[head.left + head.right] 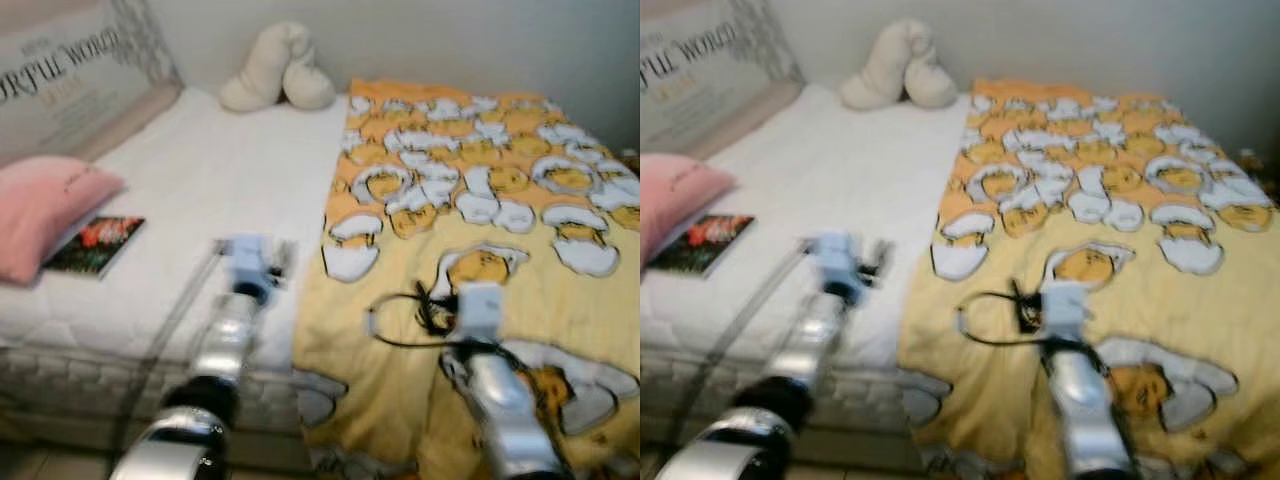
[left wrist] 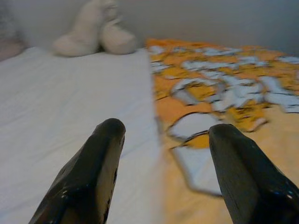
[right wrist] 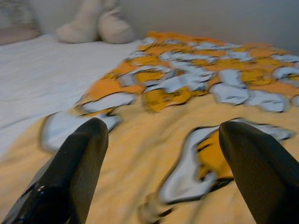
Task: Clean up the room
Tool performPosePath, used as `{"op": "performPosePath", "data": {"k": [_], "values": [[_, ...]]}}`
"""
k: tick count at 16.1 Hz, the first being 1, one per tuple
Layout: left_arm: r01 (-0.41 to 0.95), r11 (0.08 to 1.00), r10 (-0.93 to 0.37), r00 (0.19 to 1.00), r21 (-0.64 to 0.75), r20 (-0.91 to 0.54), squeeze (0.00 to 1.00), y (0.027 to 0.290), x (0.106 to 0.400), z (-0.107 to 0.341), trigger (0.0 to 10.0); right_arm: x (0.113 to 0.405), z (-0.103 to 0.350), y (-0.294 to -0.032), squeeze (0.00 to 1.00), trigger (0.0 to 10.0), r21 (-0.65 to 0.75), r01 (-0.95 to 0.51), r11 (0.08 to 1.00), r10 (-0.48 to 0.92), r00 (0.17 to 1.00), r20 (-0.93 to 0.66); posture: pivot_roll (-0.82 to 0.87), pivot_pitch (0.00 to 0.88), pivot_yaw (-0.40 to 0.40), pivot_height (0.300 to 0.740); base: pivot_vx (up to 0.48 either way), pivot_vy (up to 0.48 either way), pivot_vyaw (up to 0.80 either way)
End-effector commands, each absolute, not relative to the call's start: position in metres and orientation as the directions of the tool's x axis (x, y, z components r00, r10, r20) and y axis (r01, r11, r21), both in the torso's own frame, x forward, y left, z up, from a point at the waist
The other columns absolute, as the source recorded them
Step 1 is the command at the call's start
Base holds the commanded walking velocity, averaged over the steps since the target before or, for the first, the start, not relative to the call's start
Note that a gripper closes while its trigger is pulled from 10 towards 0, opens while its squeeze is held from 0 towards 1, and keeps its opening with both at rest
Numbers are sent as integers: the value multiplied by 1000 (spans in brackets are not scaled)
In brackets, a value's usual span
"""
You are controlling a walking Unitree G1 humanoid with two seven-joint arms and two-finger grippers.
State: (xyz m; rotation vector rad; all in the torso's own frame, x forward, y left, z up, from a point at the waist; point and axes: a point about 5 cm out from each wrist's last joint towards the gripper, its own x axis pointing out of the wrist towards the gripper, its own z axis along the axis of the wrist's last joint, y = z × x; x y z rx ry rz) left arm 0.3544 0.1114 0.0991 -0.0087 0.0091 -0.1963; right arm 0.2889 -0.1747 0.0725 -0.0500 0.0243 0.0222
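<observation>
A bed with a white sheet (image 1: 215, 175) stands before me. Its right half is covered by a yellow and orange cartoon-print blanket (image 1: 500, 190), rumpled at its left edge. A dark book (image 1: 95, 245) lies on the sheet beside a pink pillow (image 1: 40, 212). A cream plush toy (image 1: 278, 70) rests against the wall. My left gripper (image 2: 163, 128) hovers open over the sheet, close to the blanket's edge (image 2: 187, 135). Over the blanket (image 3: 154, 140), my right gripper (image 3: 161, 126) is open and holds nothing.
A grey pillow with printed lettering (image 1: 75, 75) leans at the bed's far left corner. The mattress's quilted side (image 1: 70, 385) faces me, with a strip of floor (image 1: 35, 462) below it. A pale wall (image 1: 450, 40) runs behind the bed.
</observation>
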Motion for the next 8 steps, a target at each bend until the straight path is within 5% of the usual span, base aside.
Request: {"op": "performPosePath", "data": {"k": [1, 3, 8], "values": [[212, 977, -213, 977, 34, 16, 0, 118, 360, 107, 10000, 291, 80, -175, 0, 10000, -50, 12, 999, -11, 1000, 16, -32, 0, 36, 731, 480, 0, 0], [285, 954, -284, 958, 90, -20, 0, 106, 361, 106, 10000, 282, 75, -192, 0, 10000, -113, 119, 986, -121, 993, -14, -43, 0, 33, 731, 480, 0, 0], [384, 903, -345, 915, 191, -208, 0, 85, 369, 100, 10000, 240, 49, -209, 0, 10000, -144, 168, 975, -187, 974, -130, -119, 42, 31, 731, 0, 0, -635]]}}
